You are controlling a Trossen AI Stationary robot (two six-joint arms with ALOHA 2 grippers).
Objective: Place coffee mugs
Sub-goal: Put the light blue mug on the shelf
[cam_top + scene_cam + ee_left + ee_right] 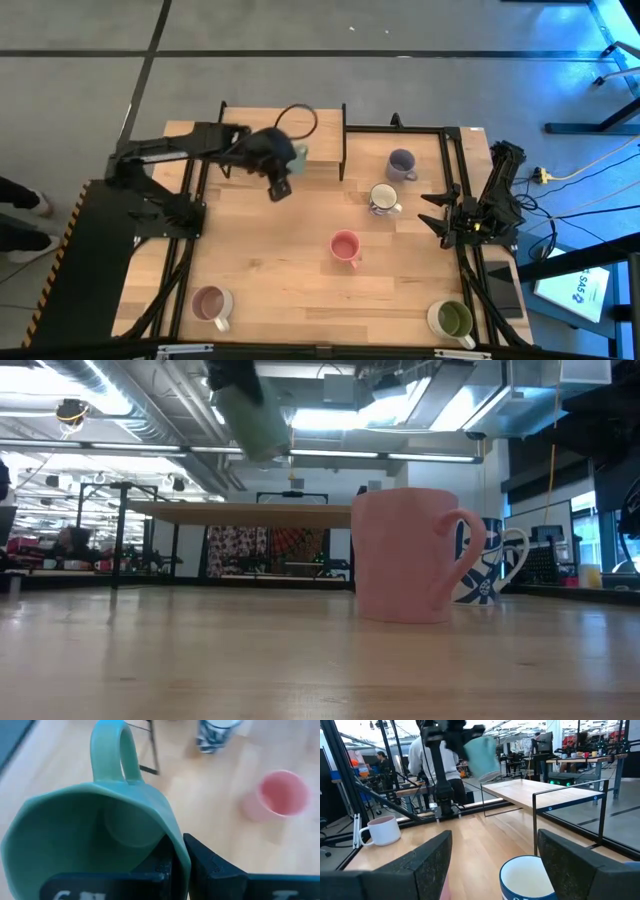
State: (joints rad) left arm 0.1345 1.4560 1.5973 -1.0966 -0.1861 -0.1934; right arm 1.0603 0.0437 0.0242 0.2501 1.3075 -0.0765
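Observation:
My left gripper is shut on the mint green mug and holds it in the air over the far left part of the table, beside a black wire rack. The low view shows this mug high above the tabletop. On the table stand the lavender mug, the white mug with blue pattern, the pink mug, the beige-pink mug and the cream mug with olive inside. My right gripper waits open at the table's right edge, pointing toward the white-and-blue mug. My left gripper has the green mug by its wall at the rim, about a quarter turn round from the handle. One finger is inside the cup and one finger outside. The mug is lifted clear of the table and tilted.
The black wire rack stands on the far left part of the table, with a black cable loop above it. A dark phone-like slab lies by the right edge. A person stands beyond the table's left side. Bare wood lies between pink and beige-pink mugs.

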